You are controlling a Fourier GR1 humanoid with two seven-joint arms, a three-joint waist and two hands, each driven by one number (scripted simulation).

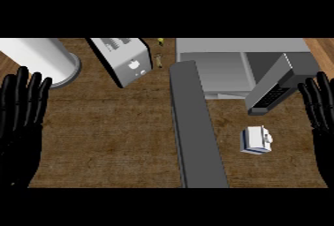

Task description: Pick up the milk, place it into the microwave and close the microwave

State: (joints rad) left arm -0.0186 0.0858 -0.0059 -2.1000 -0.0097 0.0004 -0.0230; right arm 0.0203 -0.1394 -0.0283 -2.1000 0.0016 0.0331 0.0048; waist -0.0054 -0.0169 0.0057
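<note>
Brown wood counter seen from above. At the left edge the left hand rests open, fingers straight, slightly apart, holding nothing. Upper left shows a white cylinder, then a tilted grey-and-white appliance. A long grey door runs down the middle from the open microwave, upper right. Milk, a small white carton, sits on the counter lower right, below the microwave. At the right edge the right hand rests likewise, fingers straight and apart.

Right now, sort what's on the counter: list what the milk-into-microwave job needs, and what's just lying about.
Job:
milk carton
microwave
open door

Lying about:
white cylinder
white appliance
</note>
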